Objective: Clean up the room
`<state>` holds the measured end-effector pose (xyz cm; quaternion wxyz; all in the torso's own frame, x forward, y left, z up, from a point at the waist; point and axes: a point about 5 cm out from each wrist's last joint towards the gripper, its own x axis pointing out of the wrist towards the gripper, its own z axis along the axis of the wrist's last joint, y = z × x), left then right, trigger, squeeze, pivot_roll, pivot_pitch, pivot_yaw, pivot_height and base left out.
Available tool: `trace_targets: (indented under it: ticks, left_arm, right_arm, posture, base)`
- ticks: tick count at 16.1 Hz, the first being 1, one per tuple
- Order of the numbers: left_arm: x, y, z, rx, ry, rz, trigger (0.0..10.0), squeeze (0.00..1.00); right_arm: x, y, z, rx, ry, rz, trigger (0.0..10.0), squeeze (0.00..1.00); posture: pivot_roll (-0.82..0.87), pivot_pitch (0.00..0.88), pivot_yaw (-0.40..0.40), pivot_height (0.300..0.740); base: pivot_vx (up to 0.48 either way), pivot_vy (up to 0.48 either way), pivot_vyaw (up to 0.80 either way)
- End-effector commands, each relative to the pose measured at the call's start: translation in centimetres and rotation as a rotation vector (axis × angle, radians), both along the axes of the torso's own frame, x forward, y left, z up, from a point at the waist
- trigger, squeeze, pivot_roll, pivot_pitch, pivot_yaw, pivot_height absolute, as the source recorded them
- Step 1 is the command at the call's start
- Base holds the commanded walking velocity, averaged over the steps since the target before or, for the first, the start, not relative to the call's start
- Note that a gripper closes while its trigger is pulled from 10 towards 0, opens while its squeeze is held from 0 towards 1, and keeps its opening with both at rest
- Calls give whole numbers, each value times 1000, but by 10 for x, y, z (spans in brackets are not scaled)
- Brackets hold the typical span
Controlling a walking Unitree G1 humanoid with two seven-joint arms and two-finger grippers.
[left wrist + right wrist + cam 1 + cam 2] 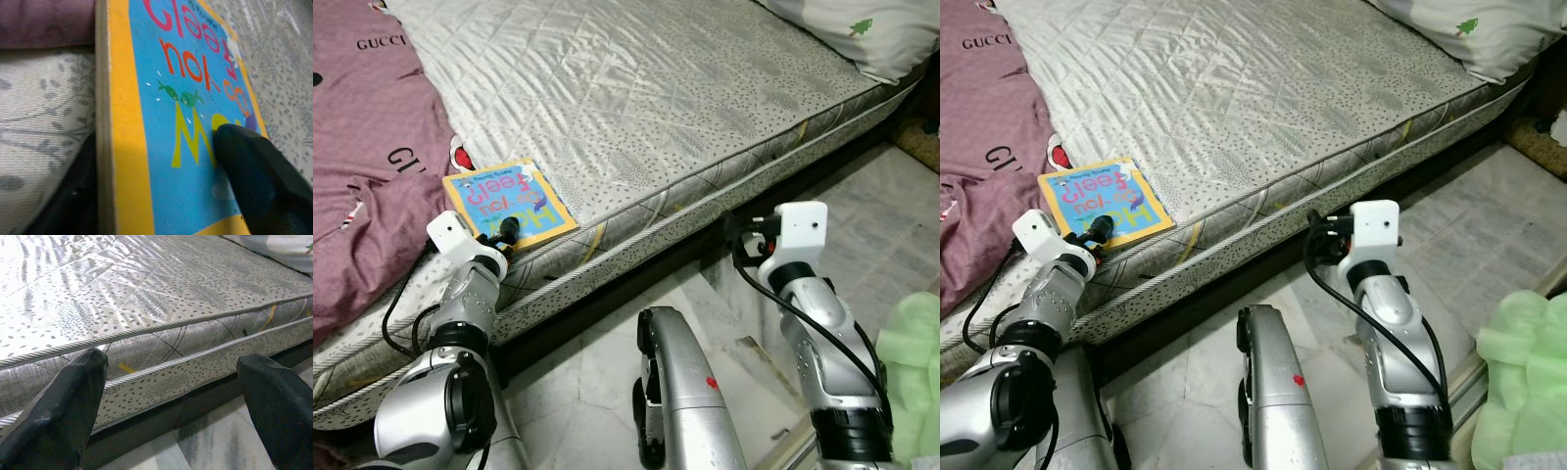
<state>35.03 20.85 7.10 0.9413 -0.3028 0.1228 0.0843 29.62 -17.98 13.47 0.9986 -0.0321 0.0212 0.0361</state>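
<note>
A children's board book with a yellow border and blue cover lies flat at the near edge of the grey quilted mattress. My left gripper is at the book's near edge. In the left wrist view one black finger presses on the cover of the book while the other lies under its edge, with the gripper still open around it. My right gripper hovers open beside the mattress's side, well above the floor, nothing between its fingers.
A maroon blanket covers the mattress to the left of the book. A white pillow lies at the far right corner. A pale green bag sits on the marble floor at my right.
</note>
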Motion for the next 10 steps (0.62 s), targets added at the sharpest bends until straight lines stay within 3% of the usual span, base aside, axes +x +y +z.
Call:
trace_targets:
  ticks: [1, 10]
  left_arm:
    - [0, 0, -2, -10, 17, -11, 0, 0]
    - [0, 13, 1, -21, 1, -2, 0, 0]
  right_arm:
    - [1, -2, -2, 1, 0, -17, 10000, 0]
    - [20, 20, -1, 30, -38, 28, 10000, 0]
  posture:
    - [-190, 108, -64, 485]
    - [-146, 55, -62, 485]
  base:
    - [0, 0, 0]
    - [0, 0, 0]
